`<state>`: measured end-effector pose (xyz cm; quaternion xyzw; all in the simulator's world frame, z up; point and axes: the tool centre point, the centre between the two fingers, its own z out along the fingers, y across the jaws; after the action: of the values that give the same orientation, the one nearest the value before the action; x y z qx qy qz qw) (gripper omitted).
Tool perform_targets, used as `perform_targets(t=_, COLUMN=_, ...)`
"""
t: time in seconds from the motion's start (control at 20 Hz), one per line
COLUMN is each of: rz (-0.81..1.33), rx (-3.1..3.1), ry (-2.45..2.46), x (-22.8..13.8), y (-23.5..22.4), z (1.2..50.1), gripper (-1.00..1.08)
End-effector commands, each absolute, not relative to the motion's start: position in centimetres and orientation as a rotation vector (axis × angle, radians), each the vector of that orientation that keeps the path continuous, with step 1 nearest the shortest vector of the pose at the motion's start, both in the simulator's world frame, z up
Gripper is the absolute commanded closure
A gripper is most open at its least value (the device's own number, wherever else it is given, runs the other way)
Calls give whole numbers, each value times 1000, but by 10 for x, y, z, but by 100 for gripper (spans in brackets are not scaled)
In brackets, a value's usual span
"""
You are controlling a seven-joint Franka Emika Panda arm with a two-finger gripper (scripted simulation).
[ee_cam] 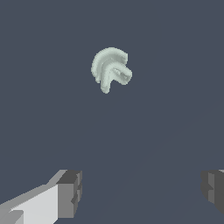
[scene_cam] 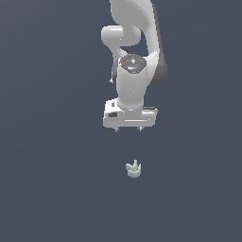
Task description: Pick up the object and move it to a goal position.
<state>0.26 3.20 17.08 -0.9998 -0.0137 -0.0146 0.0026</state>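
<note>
The object (scene_cam: 134,168) is a tiny pale grey-green lump with small prongs, lying on the dark surface in the exterior view. My white gripper (scene_cam: 128,129) hangs above it and a little toward the exterior view's left, apart from it. Its two short fingertips are spread wide with nothing between them. In the wrist view the object (ee_cam: 110,69) lies well ahead of the open gripper (ee_cam: 142,192), whose grey pads (ee_cam: 70,193) stand far apart.
The white arm (scene_cam: 134,52) rises behind the gripper in the exterior view. Plain dark blue-grey floor (scene_cam: 56,179) surrounds the object.
</note>
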Motion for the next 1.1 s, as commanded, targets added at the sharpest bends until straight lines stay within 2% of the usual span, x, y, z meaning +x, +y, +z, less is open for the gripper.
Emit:
perform_targets(t=0.0, rz=-46, rx=-3141, ry=-59, x=2, y=32, z=170, gripper=-92)
perform_targets(t=0.5, rz=-43, rx=-3138, ry=27, x=9, y=32, z=168, gripper=-92)
perform_targets(t=1.05, rz=-30, rx=-3109, ry=369, x=38, y=34, z=156, gripper=-92)
